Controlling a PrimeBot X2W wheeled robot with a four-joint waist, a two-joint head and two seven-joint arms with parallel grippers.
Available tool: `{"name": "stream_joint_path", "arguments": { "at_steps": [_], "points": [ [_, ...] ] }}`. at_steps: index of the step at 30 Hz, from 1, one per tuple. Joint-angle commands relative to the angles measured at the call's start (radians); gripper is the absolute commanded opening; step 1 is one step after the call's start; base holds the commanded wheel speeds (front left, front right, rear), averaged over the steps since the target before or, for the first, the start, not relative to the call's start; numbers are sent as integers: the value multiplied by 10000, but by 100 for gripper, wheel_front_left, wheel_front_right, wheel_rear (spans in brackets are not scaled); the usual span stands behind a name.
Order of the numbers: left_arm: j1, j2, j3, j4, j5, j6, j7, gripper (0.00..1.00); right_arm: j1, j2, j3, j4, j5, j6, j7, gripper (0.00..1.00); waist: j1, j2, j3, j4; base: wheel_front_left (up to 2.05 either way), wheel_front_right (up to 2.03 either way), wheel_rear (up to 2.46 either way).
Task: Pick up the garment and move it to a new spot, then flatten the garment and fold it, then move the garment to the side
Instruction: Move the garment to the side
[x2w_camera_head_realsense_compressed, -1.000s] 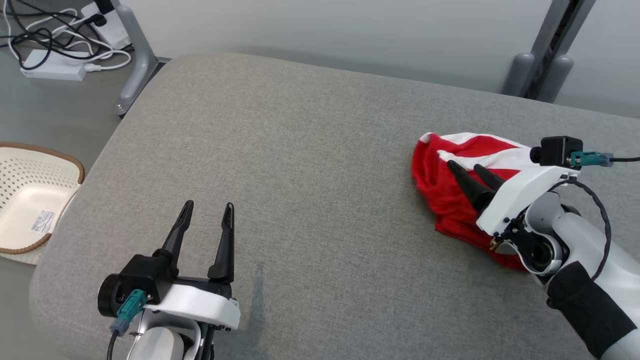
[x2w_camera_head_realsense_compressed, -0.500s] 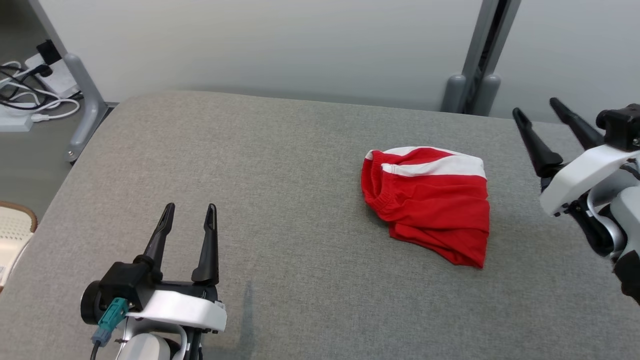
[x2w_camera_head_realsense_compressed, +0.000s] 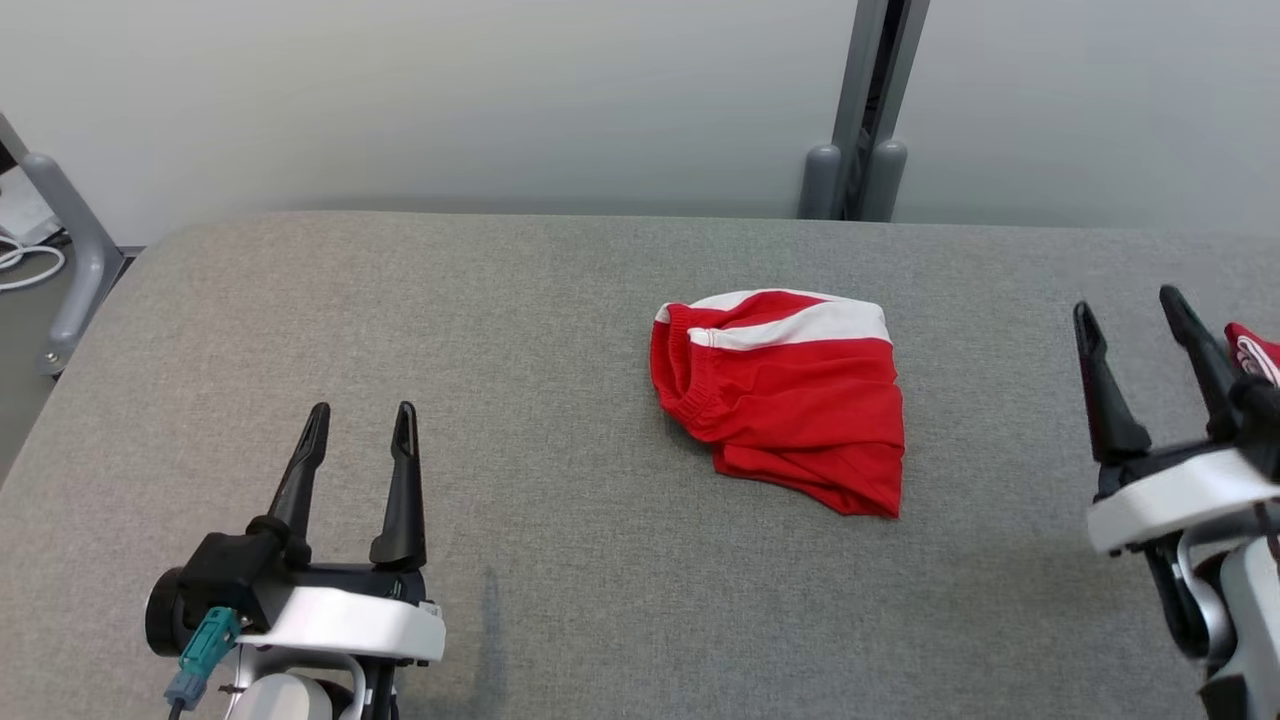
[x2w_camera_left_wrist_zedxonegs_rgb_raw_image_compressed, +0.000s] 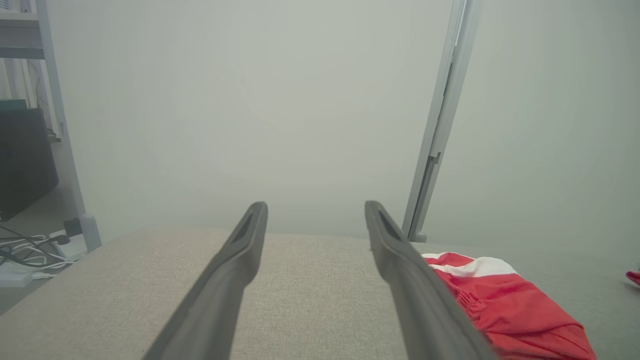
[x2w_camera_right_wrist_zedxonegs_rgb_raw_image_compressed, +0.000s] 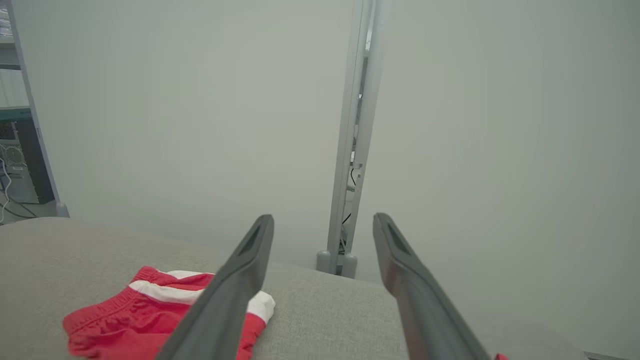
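Both sets of jaws stand spread apart with nothing between them. The left gripper (x2w_camera_head_realsense_compressed: 362, 410) hovers well above the near left of the grey worktop (x2w_camera_head_realsense_compressed: 560, 330), much as it did a second ago. The right gripper (x2w_camera_head_realsense_compressed: 1126, 302) has changed most. A second ago its fingers were down on the red cloth. Half a second ago it had lifted clear to the right. Now it hangs at the near right, apart from the cloth, fingers pointing away from the robot.

The head camera has swung meanwhile, so the basket once at the left is out of frame and only a bit of the cables still shows.

The garment (x2w_camera_head_realsense_compressed: 790, 410), red shorts with a white band, lies folded in a loose bundle on the worktop. It sits between the two grippers, nearer the right one and farther from the robot than both, touching neither. In the left wrist view it lies past the right-hand finger (x2w_camera_left_wrist_zedxonegs_rgb_raw_image_compressed: 505, 305); in the right wrist view it lies behind the left-hand finger (x2w_camera_right_wrist_zedxonegs_rgb_raw_image_compressed: 125, 320).

A second scrap of red-and-white cloth (x2w_camera_head_realsense_compressed: 1255, 350) peeks out behind the right gripper at the frame edge.
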Motion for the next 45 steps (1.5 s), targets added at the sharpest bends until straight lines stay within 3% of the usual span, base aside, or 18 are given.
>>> {"name": "stream_joint_path", "arguments": {
  "at_steps": [1,8,14,20,26,36,45],
  "points": [
    [34,42,9,-114,34,53,-36,100,414,260,-296,-218,-227,1,-50,100,1,0,8,-70,0,0,0],
    [282,42,-28,-221,317,159,-36,100,1426,1111,-922,-646,-625,1,-51,100,1,0,33,-247,0,0,0],
    [405,43,-197,-145,369,138,-36,100,1614,1359,-1066,-447,-498,1,-52,100,1,0,89,-232,0,0,0],
    [197,42,-474,-17,430,-8,-36,100,1200,1213,-792,370,119,1,296,100,1,0,402,50,0,0,0],
    [-13,45,-665,72,529,-35,-36,100,516,991,-114,1259,1658,2,1238,100,1,0,845,522,0,0,0],
    [-335,39,-1000,310,434,46,-36,100,-674,413,512,2280,5298,2,3344,100,1,0,1436,1344,0,0,0],
    [-506,37,-1238,283,318,153,-36,100,-1444,75,704,3158,6910,1,4326,100,1,0,1889,2016,0,0,0]
  ]
}}
